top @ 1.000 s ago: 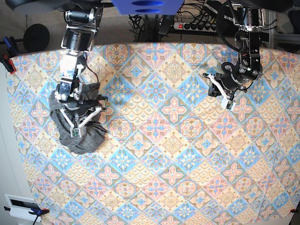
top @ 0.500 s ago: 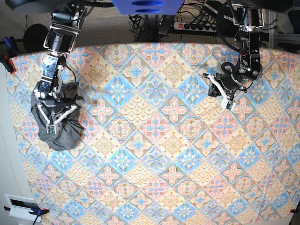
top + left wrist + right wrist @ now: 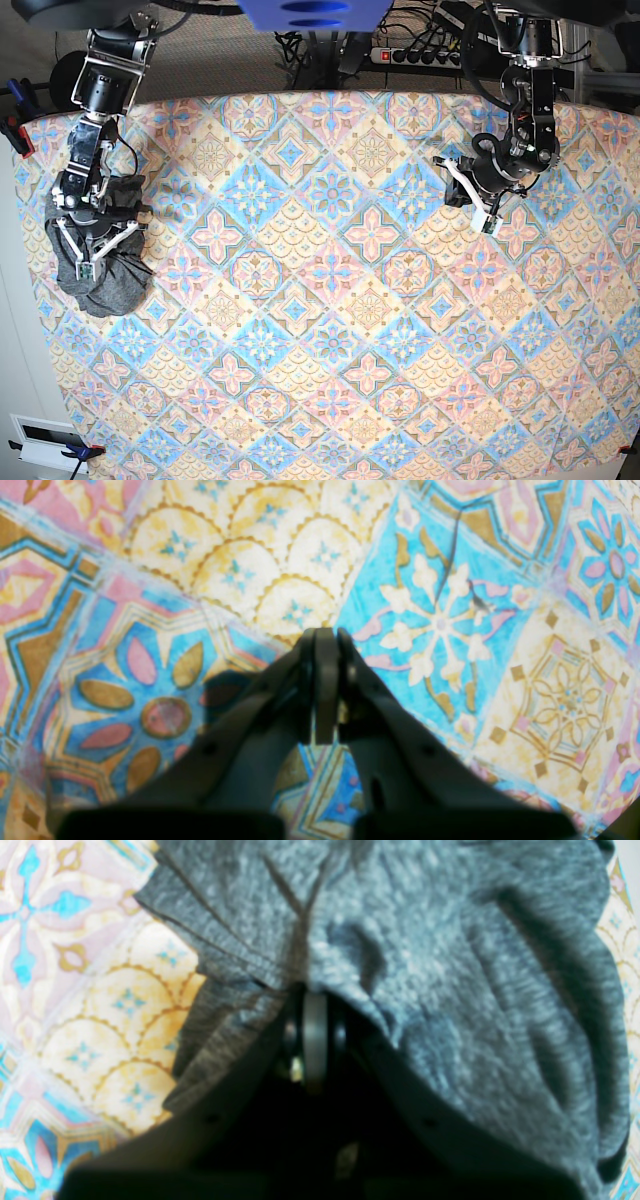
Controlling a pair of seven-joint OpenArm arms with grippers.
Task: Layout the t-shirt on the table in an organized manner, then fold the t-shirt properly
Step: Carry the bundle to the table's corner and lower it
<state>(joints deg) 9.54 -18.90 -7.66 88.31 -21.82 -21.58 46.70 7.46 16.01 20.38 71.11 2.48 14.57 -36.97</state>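
At far left of the base view, right gripper [image 3: 88,268] clamped on the bunched t-shirt [image 3: 112,285] near the table [image 3: 330,330] edge; pinch itself seen only from its wrist camera. Right of centre, left gripper [image 3: 488,222] closed, empty over bare pattern.

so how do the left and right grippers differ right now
The right gripper has its fingers shut on the bunched grey t-shirt; the left gripper has its fingers shut on nothing, with only the patterned table below.
In the base view the right gripper is at the table's left edge; the left gripper is right of centre, toward the back, away from the shirt.
Both have their fingers pressed together.
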